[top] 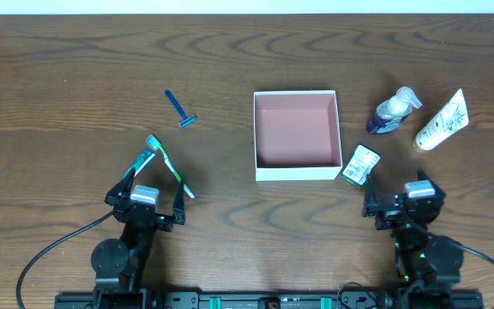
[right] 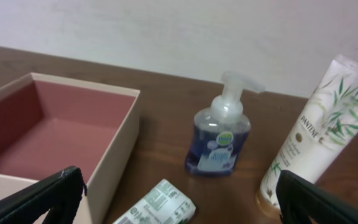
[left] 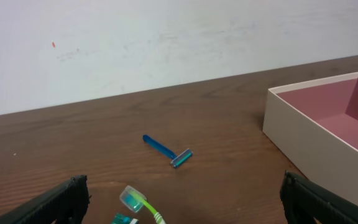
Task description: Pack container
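Observation:
The container (top: 297, 172), a square white box with a pink inside, sits empty at the table's middle; it also shows in the left wrist view (left: 303, 140) and the right wrist view (right: 114, 152). A blue razor (top: 179, 109) (left: 166, 150), a green toothbrush and a teal tube (top: 165, 163) (left: 138, 204) lie to its left. A small green-and-white packet (top: 360, 164) (right: 160, 206), a blue pump bottle (top: 393, 111) (right: 221, 134) and a white tube (top: 442, 121) (right: 312, 134) lie to its right. My left gripper (top: 147, 190) (left: 182, 208) is open and empty over the toothbrush and the teal tube. My right gripper (top: 406, 196) (right: 179, 202) is open and empty near the packet.
The dark wood table (top: 75, 77) runs back to a white wall (left: 166, 37). Black cables (top: 50, 253) trail from the arm bases at the front edge.

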